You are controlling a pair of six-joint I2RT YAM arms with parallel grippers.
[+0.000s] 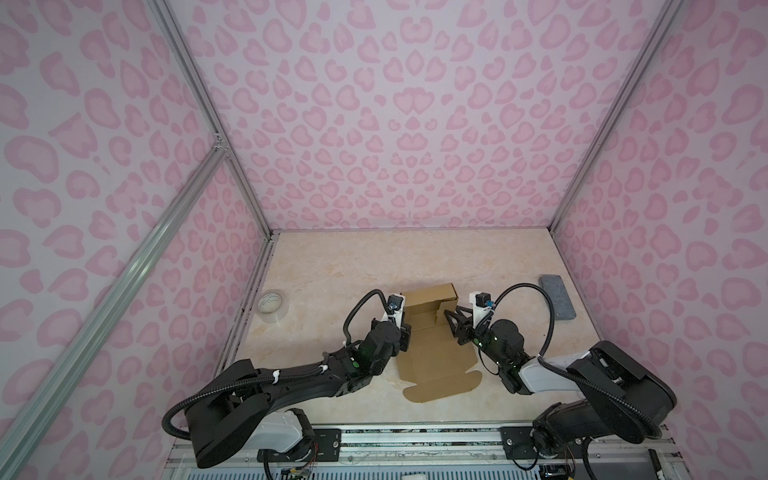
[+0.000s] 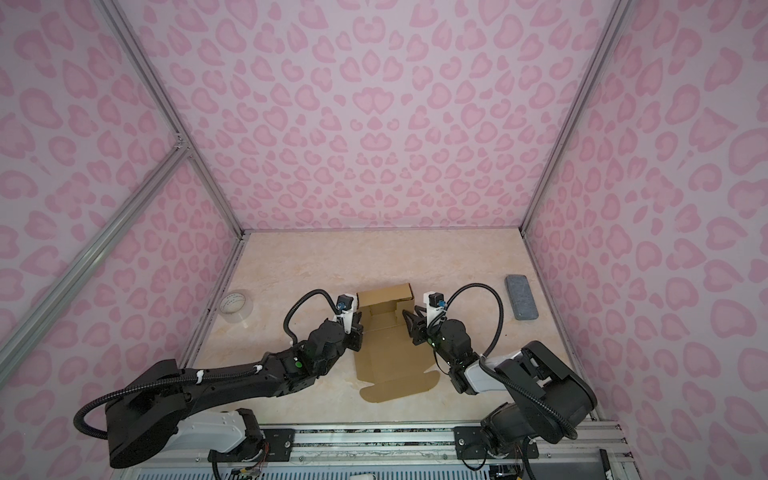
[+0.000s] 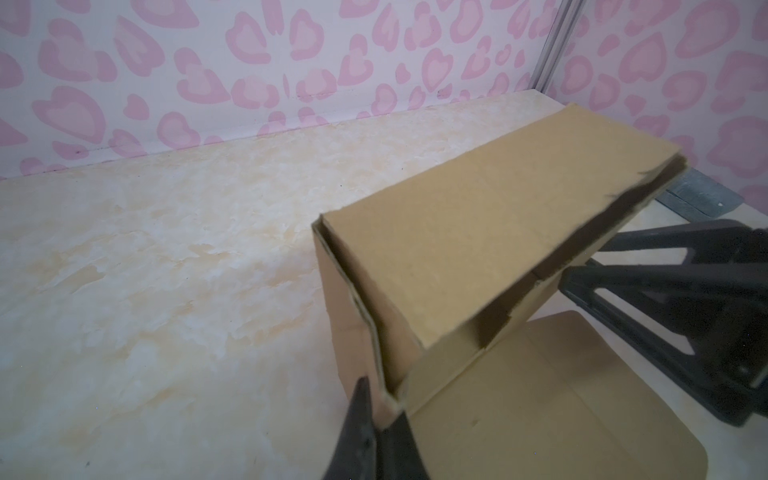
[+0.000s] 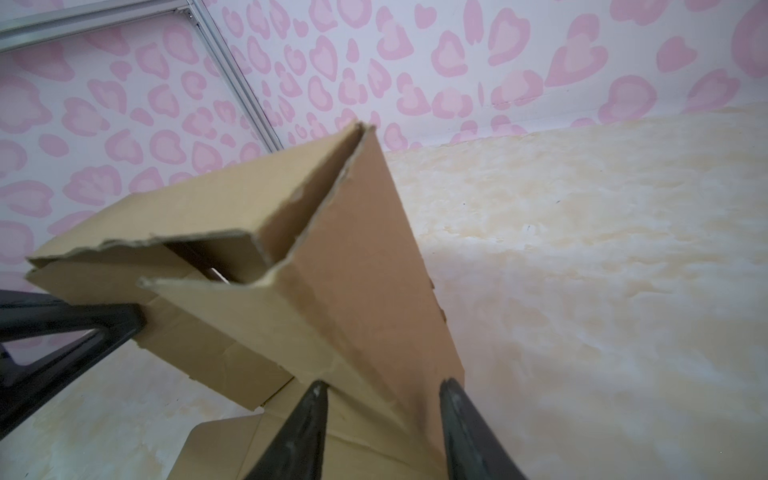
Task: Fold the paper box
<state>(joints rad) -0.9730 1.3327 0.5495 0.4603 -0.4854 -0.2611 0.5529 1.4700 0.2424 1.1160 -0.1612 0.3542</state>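
Left gripper [image 3: 384,401] pinching paper box [image 3: 478,232], right gripper [image 4: 382,384] seemingly straddling its wall

text: none legible | tape roll [image 1: 272,306] [image 2: 235,305]: faint dark marks on inner core, too small to read

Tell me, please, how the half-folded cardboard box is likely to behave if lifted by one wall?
The box is thin card, so probably light. Its unfolded flap lies flat on the table, so it would likely droop at the creases. The raised walls gape at a corner, so they may spring apart.
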